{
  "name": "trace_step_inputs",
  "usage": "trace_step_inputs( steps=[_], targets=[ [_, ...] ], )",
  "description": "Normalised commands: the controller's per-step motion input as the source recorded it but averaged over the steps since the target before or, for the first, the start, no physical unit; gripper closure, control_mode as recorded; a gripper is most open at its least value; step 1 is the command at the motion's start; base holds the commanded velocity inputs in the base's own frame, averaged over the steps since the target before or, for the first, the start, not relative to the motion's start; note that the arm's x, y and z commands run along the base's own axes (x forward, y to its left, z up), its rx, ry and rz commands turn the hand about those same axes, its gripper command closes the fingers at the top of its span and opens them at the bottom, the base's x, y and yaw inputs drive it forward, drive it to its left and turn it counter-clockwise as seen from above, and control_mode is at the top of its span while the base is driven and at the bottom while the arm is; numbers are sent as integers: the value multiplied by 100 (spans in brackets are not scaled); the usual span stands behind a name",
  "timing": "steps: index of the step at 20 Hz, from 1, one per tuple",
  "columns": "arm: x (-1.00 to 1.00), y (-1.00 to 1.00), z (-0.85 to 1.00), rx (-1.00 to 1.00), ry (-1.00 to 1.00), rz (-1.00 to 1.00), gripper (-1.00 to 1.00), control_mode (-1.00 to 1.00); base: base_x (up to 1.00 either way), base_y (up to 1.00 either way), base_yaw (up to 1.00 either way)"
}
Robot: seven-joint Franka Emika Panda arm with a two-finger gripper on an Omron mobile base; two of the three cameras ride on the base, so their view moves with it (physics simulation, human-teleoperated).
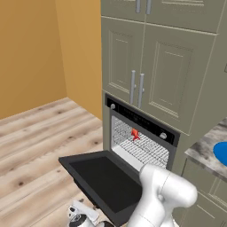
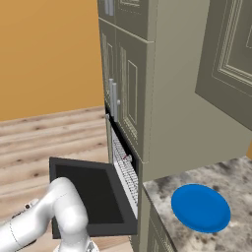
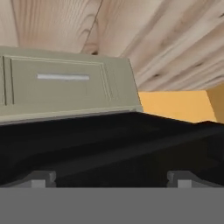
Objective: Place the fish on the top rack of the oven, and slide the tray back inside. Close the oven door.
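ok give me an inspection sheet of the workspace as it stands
surface: grey speckled counter right of the oven, wood plank floor in front
job's things: fish lies on the top rack inside the oven; rack looks pushed in; oven door hangs partly open, at an angle
clutter: blue plate on the counter
grippers: gripper low beside the open door's edge, jaws open, holding nothing
cables: nothing seen
surroundings: olive-grey cabinets with bar handles above the oven, orange wall
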Motion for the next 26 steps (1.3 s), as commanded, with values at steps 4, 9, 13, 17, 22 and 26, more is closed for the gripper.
trace_step_inputs(
  steps=[4,9,13,17,22,26],
  targets=[
    [37,-3,-100,3,-19,-22,-100,-100,0,0,0],
    [14,-30,-100,1,-28,-27,-100,-100,0,0,0],
    [0,-91,-70,0,-38,-40,-100,-100,0,0,0],
    [0,-100,-28,0,-27,-40,-100,-100,0,0,0],
    [0,-100,-2,0,-23,-37,-100,-100,0,0,0],
    [0,-100,0,0,-19,-35,-100,-100,0,0,0]
  ],
)
